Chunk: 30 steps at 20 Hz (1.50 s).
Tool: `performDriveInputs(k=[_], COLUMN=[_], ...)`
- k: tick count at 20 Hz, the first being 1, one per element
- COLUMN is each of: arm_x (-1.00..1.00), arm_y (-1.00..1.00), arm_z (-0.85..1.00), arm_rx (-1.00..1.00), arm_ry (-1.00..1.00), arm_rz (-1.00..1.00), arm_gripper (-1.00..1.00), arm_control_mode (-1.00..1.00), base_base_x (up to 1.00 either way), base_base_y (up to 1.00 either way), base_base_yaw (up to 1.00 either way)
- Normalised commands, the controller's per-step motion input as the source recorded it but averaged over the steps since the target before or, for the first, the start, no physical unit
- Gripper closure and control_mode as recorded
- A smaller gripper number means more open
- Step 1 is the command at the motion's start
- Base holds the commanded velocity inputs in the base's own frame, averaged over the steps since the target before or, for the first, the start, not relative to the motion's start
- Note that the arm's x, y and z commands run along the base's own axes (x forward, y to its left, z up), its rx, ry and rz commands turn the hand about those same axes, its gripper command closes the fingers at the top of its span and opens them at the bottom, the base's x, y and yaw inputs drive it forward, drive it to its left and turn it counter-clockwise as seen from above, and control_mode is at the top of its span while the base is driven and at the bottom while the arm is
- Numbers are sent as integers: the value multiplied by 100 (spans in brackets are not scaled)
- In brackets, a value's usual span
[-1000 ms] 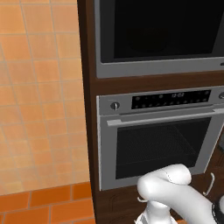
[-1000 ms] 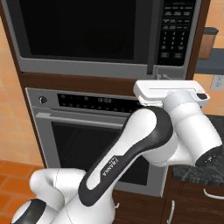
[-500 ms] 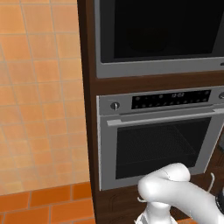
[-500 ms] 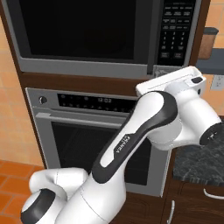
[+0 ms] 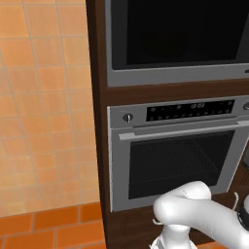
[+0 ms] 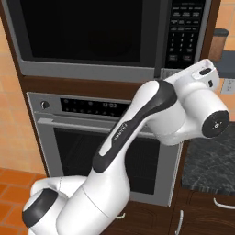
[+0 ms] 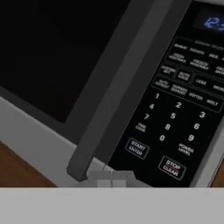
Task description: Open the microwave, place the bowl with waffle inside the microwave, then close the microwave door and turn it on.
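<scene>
The microwave (image 6: 105, 39) fills the dark wood cabinet (image 5: 99, 121) straight ahead of the end effector (image 7: 111, 180), with its wide black glass microwave door (image 7: 57, 52) shut and lying to the left of the end effector in the hand view. Below the end effector's height, in the base views, sits the silver oven (image 5: 177, 151), door closed. To the right and lower, a dark speckled counter (image 6: 209, 160) runs beside the cabinet. The black keypad (image 7: 179, 109) is just ahead and to the right of the end effector, its start and stop buttons nearest. The grey door handle (image 7: 118, 87) ends just beside the tips. The end effector is pinched fully together, holding nothing; whether it touches the microwave's lower frame cannot be told.
</scene>
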Motion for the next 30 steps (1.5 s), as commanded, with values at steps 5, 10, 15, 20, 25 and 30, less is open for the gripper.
performDriveInputs(k=[5,10,15,20,25,30], arm_x=[25,0,22,13,0,8], arm_y=[-4,-5,-19,-13,-15,10], arm_z=[0,0,0,0,4,5], arm_rx=[-28,-2,-8,-25,-20,-7], arm_ry=[0,-9,-19,-17,-1,0], arm_rz=[-22,2,11,8,0,-4], arm_gripper=[100,100,100,100,100,100], arm_control_mode=[-100,-100,-100,-100,-100,-100], base_base_x=[0,0,0,0,0,0], base_base_y=[0,0,0,0,0,0], base_base_yaw=[0,0,0,0,0,0])
